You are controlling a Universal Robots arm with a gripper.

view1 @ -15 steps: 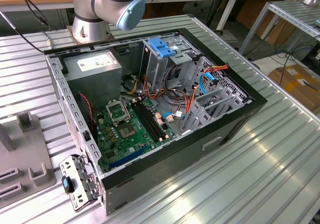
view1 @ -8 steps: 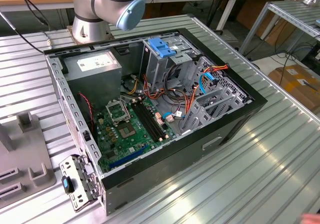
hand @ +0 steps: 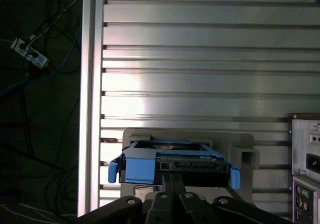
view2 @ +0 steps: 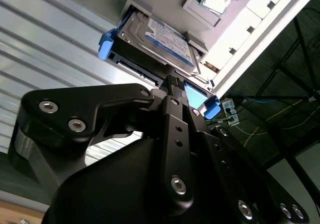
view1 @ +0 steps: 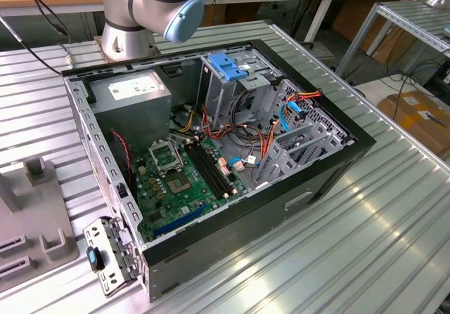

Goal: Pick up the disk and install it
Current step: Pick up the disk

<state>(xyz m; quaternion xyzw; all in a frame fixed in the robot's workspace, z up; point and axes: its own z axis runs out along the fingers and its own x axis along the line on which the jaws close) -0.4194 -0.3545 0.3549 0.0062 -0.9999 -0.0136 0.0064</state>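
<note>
The disk is a silver drive with a white-and-blue label and blue rails. It stands upright in a grey holder on the ribbed metal table. In both wrist views my gripper reaches its near end, with the fingers drawn close together against the blue carrier end. In the first wrist view the disk sits just beyond the gripper. In the exterior view the open computer case lies on the table, with the arm's base behind it.
Inside the case are a grey power-supply box, a drive cage with a blue latch, a green mainboard and loose cables. A grey fixture stands at the exterior view's left. The case's rear panel stands near the holder.
</note>
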